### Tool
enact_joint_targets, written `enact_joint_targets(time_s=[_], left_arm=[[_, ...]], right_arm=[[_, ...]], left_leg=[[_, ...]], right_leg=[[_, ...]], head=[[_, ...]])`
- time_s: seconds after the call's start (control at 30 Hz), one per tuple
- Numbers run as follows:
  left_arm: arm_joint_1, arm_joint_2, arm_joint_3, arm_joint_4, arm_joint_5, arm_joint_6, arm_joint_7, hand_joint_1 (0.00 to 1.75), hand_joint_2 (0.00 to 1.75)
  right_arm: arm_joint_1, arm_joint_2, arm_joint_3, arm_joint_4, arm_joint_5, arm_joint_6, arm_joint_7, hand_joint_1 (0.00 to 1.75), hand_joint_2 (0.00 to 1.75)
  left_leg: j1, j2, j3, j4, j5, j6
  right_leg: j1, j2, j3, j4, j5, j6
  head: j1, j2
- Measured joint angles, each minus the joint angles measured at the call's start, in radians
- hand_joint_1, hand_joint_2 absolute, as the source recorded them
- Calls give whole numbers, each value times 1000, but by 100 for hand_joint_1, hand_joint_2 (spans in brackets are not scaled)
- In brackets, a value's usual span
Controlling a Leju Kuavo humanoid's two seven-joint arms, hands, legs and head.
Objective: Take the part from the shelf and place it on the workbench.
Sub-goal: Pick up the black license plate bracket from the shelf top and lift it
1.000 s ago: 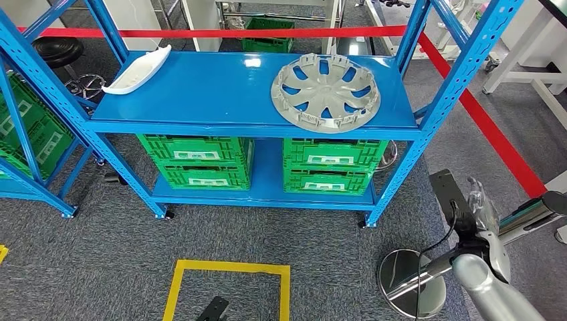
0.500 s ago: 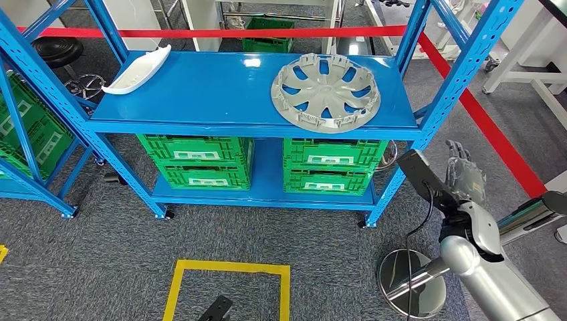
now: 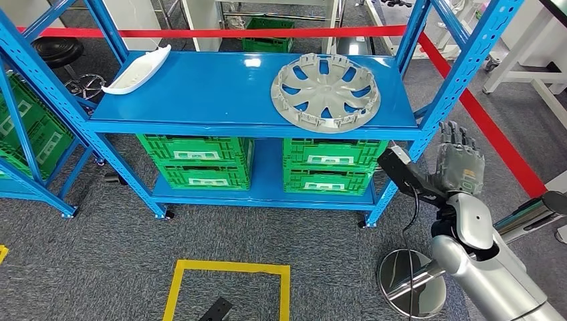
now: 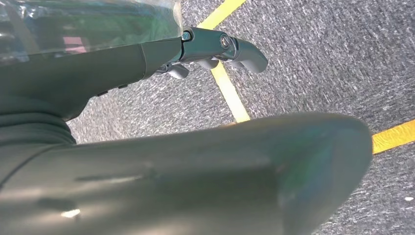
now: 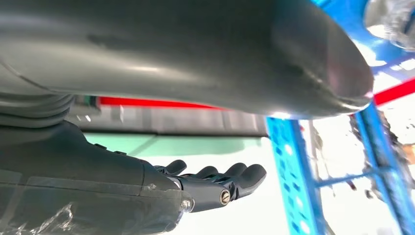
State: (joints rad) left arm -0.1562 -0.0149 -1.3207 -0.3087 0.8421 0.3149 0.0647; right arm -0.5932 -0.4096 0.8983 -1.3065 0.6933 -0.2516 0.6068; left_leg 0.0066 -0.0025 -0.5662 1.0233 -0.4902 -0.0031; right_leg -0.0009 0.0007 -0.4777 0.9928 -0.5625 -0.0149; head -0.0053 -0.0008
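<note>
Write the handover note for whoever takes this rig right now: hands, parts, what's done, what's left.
Right hand: raised beside the shelf's right post, fingers apart, holding nothing.
Left hand: hanging low over the carpet and yellow floor tape, holding nothing.
Parts: grey wheel cover lies flat on the right of the blue shelf; white curved part sits at its left rear corner.
Done: nothing picked.
Left: grasp the part, lift it off, carry it to the workbench.
</note>
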Motion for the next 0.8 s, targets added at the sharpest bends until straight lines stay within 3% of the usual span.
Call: enact_joint_targets(time_s=[0.43,0.8], left_arm=[[4,5,0,0,-25,-21,-4,0,0],[3,6,0,0,-39,-26,9,0,0]], right_arm=[[32,56,37,-60,170,56,-26,0,0],[32,90,45,-84,184,91,-39,0,0]], left_leg=[[0,0,0,0,0,0],[0,0,0,0,0,0]], right_leg=[[0,0,0,0,0,0],[0,0,0,0,0,0]], head=[[0,0],[0,0]])
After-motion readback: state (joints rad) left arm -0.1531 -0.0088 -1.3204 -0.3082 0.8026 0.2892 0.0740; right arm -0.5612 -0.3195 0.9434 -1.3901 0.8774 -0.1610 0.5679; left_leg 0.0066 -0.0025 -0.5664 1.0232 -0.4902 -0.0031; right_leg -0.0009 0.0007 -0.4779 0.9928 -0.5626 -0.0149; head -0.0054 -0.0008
